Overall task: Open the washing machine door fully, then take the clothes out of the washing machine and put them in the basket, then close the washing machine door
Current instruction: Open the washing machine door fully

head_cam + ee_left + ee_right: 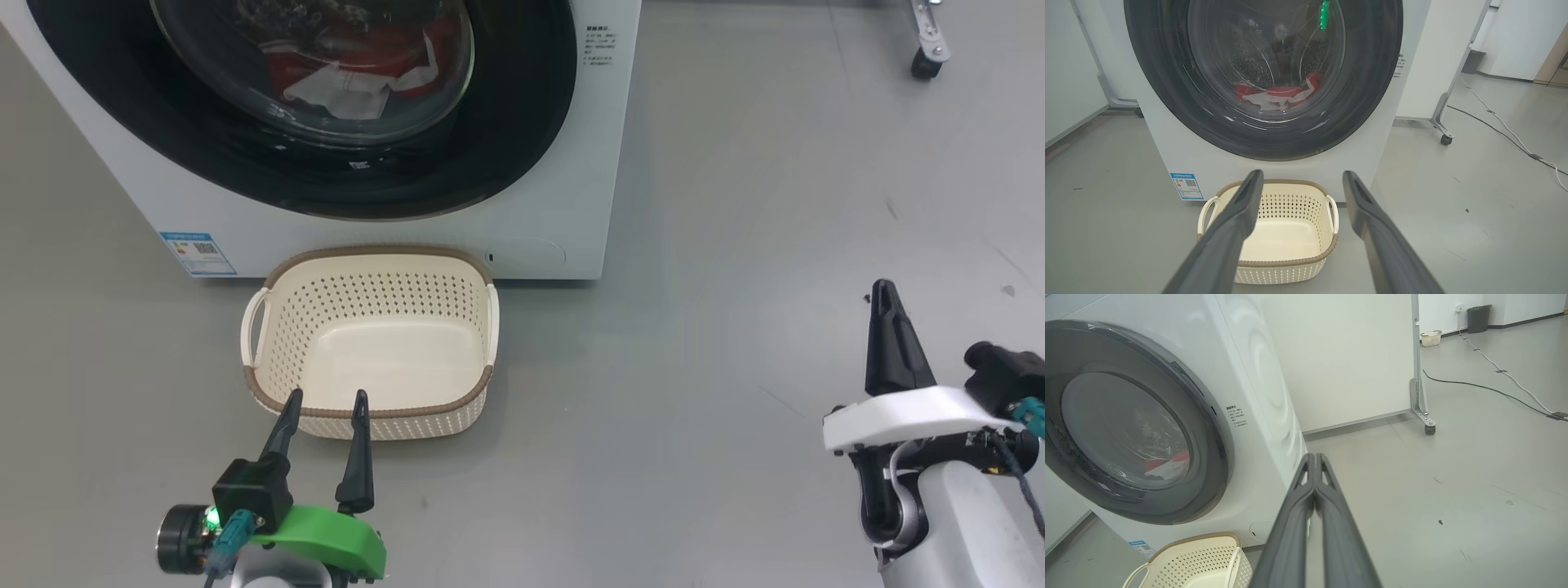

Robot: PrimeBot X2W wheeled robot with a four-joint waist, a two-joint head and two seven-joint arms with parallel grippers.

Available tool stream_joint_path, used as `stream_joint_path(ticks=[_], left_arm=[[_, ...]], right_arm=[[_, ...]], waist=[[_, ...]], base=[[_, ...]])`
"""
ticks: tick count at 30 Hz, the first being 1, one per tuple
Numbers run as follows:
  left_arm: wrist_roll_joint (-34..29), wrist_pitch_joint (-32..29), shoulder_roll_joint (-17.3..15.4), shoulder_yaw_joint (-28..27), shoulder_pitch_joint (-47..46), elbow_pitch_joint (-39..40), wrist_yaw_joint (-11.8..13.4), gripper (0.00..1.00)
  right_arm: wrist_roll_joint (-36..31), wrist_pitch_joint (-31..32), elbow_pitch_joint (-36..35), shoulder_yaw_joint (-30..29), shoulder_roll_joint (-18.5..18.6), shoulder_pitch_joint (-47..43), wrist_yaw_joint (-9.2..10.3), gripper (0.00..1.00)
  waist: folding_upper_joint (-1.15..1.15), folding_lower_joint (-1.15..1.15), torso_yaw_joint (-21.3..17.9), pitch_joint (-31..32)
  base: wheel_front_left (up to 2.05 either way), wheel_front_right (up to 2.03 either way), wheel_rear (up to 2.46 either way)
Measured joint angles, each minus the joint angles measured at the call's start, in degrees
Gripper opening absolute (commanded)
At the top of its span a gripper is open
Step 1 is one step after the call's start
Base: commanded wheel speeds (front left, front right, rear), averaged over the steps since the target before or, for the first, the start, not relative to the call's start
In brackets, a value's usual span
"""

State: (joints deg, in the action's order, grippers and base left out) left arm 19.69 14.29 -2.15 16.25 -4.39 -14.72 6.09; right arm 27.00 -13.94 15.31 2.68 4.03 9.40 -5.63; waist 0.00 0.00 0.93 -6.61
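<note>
The clothes (351,77) lie in the washing machine (571,229) behind its closed door (522,122). The basket (367,250) stands empty on the floor (694,367). The left claw (326,394) is spread and empty, the right claw (883,287) pinched together and empty.

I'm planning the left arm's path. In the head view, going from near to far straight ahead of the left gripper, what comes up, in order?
left gripper → basket → washing machine door, shut → clothes inside, seen through it.
</note>
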Motion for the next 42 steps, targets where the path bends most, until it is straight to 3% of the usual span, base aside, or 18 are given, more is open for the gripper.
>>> stream_joint_path(ticks=[15, 28, 42], left_arm=[[1.1, 0.2, 0.0, 4.3, -4.7, 2.2, 0.2, 1.0], [3.4, 0.2, 0.0, 7.5, -9.4, 4.0, 0.3, 1.0], [6.0, 0.2, 0.2, 9.5, -13.3, 5.1, 0.5, 1.0]], right_arm=[[20.3, 11.6, -1.0, -5.6, 0.2, 16.5, -1.02, 0.0], [33.4, 24.8, 0.7, -11.5, 4.2, 32.2, -0.57, 0.0], [40.3, 37.9, 6.0, -10.6, 5.5, 46.6, 5.26, 0.0]], waist=[[0.0, 0.0, 5.3, -7.8], [0.0, 0.0, 10.2, -15.5], [0.0, 0.0, 14.8, -22.5]], base=[[0.0, 0.0, 0.0], [0.0, 0.0, 0.0], [0.0, 0.0, 0.0]])
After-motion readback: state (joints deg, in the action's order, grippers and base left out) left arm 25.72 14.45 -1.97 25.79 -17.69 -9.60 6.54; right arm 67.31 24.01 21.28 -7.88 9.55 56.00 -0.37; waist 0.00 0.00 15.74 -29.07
